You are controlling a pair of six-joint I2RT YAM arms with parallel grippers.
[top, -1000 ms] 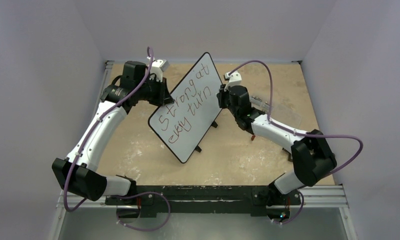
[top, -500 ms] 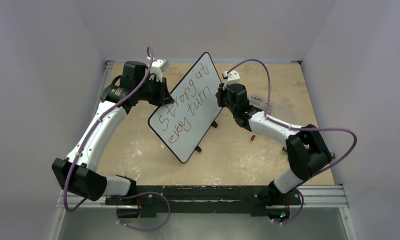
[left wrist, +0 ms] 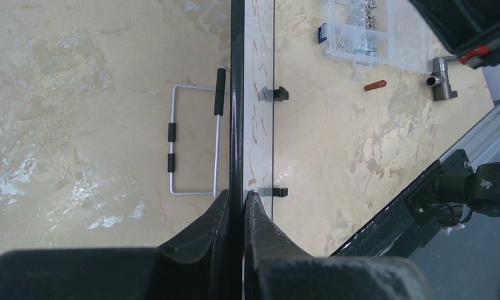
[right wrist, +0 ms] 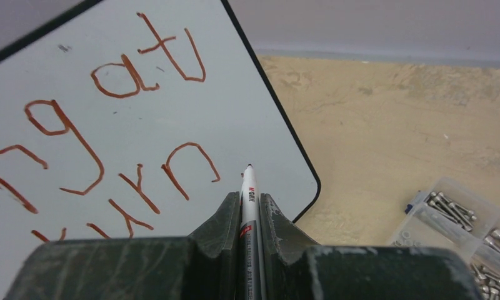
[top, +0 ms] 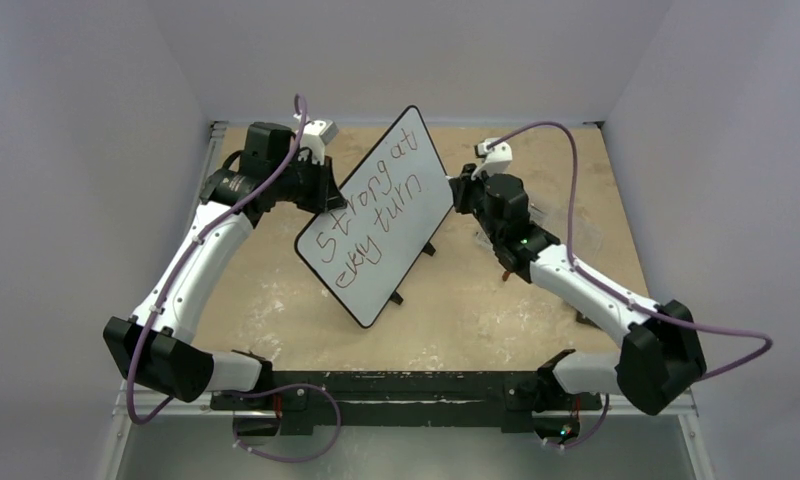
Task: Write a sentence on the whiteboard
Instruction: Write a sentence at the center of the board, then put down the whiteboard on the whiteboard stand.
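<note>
Your left claw (left wrist: 240,196) is clamped on the rim of the whiteboard (top: 413,232), propping it upright on the tabletop (top: 496,300). Your right claw (right wrist: 249,197) pinches the marker (right wrist: 247,181) beside the last word of the sentence (top: 368,205). Press too hard and the board may twist in that thin grip, smearing letters.

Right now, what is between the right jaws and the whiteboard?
Only the marker that the right jaws clamp, tip pointing at the whiteboard; the right wrist view shows nothing else between them.

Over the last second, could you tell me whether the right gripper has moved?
Yes. The right gripper has pulled back rightward, away from the whiteboard, which stayed put.
</note>
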